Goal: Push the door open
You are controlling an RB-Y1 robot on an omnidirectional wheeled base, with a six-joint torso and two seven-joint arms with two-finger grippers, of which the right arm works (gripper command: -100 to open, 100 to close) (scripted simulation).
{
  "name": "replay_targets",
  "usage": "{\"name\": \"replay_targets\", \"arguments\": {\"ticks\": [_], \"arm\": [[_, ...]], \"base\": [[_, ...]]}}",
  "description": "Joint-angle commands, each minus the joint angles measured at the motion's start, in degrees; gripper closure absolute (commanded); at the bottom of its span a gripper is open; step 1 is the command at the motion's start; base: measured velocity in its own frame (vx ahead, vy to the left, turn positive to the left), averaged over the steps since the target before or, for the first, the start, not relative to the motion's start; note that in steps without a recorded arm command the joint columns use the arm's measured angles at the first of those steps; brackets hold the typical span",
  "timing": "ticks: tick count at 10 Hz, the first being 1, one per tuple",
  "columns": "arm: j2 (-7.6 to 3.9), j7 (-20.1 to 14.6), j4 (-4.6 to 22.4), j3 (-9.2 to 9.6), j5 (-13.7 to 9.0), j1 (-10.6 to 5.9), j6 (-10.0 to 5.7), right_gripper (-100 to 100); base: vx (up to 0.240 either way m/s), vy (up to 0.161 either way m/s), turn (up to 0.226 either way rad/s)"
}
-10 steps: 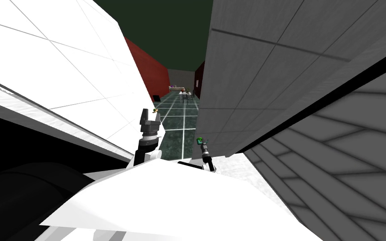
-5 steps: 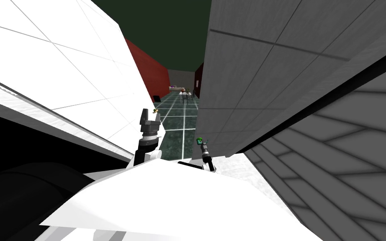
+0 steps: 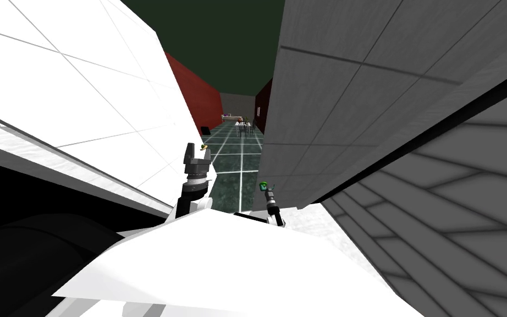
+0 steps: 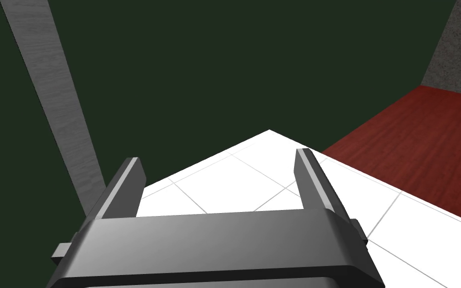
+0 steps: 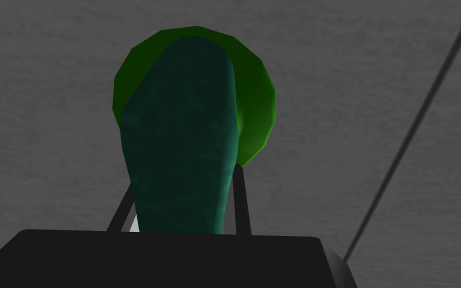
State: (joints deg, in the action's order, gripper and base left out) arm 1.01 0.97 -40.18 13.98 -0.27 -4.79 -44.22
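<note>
Right gripper [image 5: 182, 182]: its two thin fingers [image 5: 241, 200] are pinched against the sides of a teal lever handle [image 5: 179, 140], which runs lengthwise between them. Behind the lever sits a round green backing plate [image 5: 257, 100], fixed to the flat face of the grey panelled door [image 5: 374, 60].

In the head view this gripper and the handle sit low on the door, close to its free edge, just beside the strip of dark green tiled floor [image 3: 230, 165] seen through the opening.

Change noted: against the frames of a second and half a second ago, the door's free edge stands slightly further to the right, and the right gripper with the handle has shifted the same way. The corner of the white panelled door leaf opposite has held its place. The gap is therefore a little wider, and more of the dark red wall [image 3: 263, 102] beyond the door edge is exposed.

Left gripper [image 3: 198, 147]: raised beside the white panelled door leaf, across the opening from the grey one, fingers spread wide with nothing between them. Its position is unchanged.
</note>
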Motion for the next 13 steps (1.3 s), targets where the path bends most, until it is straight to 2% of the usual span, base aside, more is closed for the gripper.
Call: {"name": "replay_targets", "arguments": {"ticks": [1, 5, 7, 8, 13], "arm": [[-0.92, 0.26, 0.38, -1.22, -0.55, -0.71, -0.65, 100], [-2.28, 0.85, 0.47, -3.33, -1.56, -0.93, -0.60, 100], [-2.28, 0.85, 0.47, -3.33, -1.56, -0.93, -0.60, 100], [-2.83, 1.19, 0.53, -4.57, -2.16, -1.06, -0.57, 100], [-3.32, 1.67, 0.61, -6.34, -3.00, -1.25, -0.52, 100]], "base": [[0.166, 0.066, -0.017], [0.167, 0.109, -0.056], [0.070, 0.032, -0.004], [0.095, 0.073, -0.055], [0.096, 0.085, -0.054]]}}
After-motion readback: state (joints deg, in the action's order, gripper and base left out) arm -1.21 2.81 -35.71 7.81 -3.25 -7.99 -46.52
